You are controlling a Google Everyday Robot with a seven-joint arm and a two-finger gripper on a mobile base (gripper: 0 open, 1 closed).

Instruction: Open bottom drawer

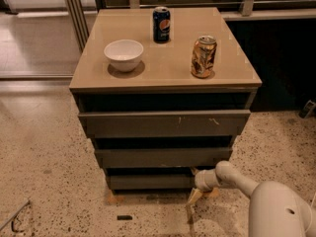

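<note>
The bottom drawer [148, 181] is the lowest, narrowest of three handleless dark grey-brown fronts in the cabinet, just above the floor. The mid-sized front [158, 157] and the widest front with pale scratches [163, 124] sit above it. My gripper [195, 190] is at the right end of the bottom drawer's front, low near the floor, at the end of the white arm [237, 179] that comes in from the lower right. The drawer's right end is hidden behind the gripper.
On the tan cabinet top [227, 68] stand a white bowl [123, 54], a blue soda can [161, 24] and a gold can [203, 56]. Speckled floor lies all around. A small dark object [124, 217] lies on the floor in front. A dark wall panel is at right.
</note>
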